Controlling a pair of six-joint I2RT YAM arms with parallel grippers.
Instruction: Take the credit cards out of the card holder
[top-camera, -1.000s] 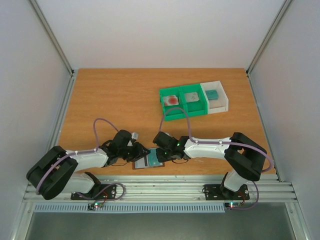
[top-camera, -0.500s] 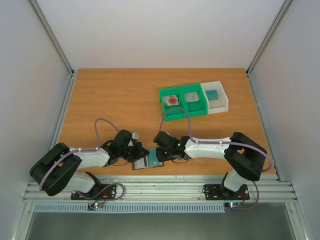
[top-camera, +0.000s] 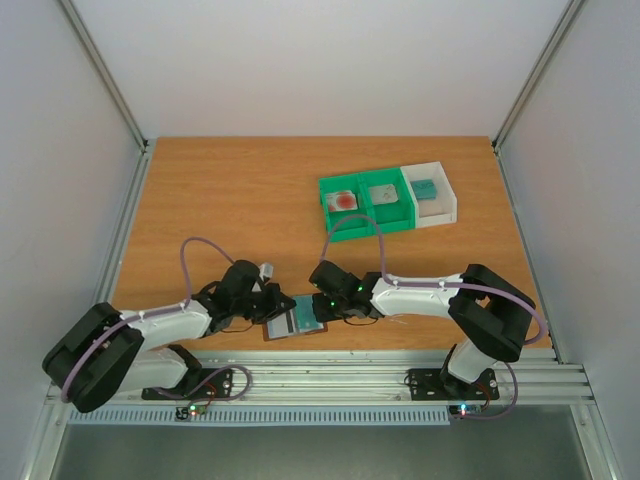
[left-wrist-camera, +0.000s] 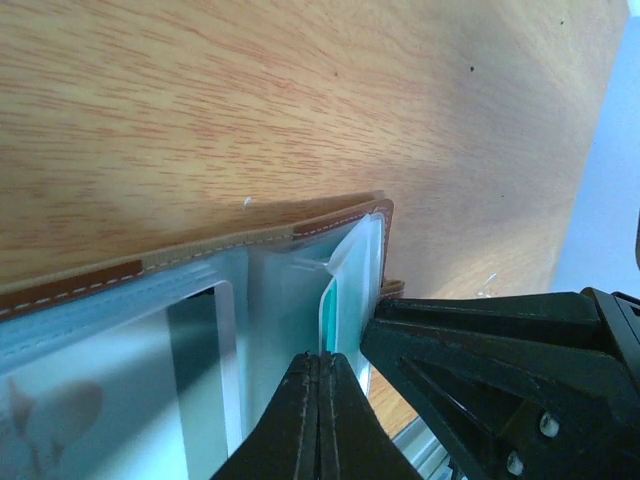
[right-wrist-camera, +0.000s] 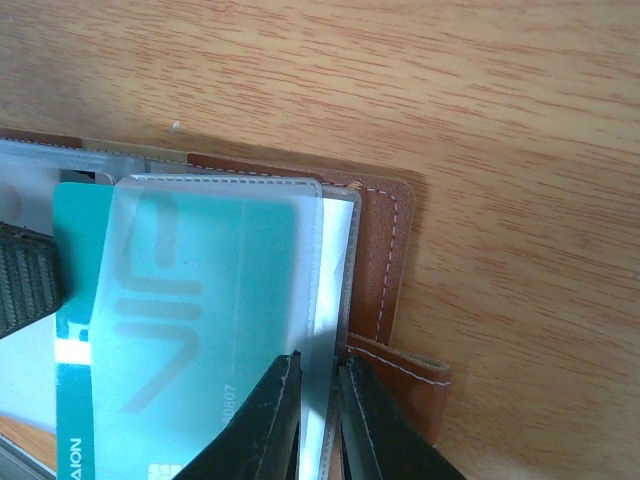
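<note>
The brown card holder (top-camera: 293, 326) lies open at the table's near edge, between both grippers. My left gripper (top-camera: 272, 312) is shut (left-wrist-camera: 322, 358); the edge of a teal card (left-wrist-camera: 327, 310) runs from a clear sleeve into its tips. In the right wrist view this teal card (right-wrist-camera: 72, 255) sticks out left of the sleeve. My right gripper (right-wrist-camera: 320, 365) is shut on the sleeve and brown edge of the holder (right-wrist-camera: 382, 250), just above the side tab (right-wrist-camera: 405, 368). Other cards lie in the trays: one pale with a red blot (top-camera: 344, 199), one grey (top-camera: 384, 194), one teal (top-camera: 425, 188).
A green two-compartment tray (top-camera: 352, 224) and a white tray (top-camera: 449, 205) stand side by side at the back right. The metal rail (top-camera: 330, 372) runs just below the holder. The right arm's black fingers (left-wrist-camera: 480, 340) fill the lower right of the left wrist view.
My left arm's elbow has swung out to the left and its gripper has drawn slightly left. The holder and the right arm have stayed in place.
</note>
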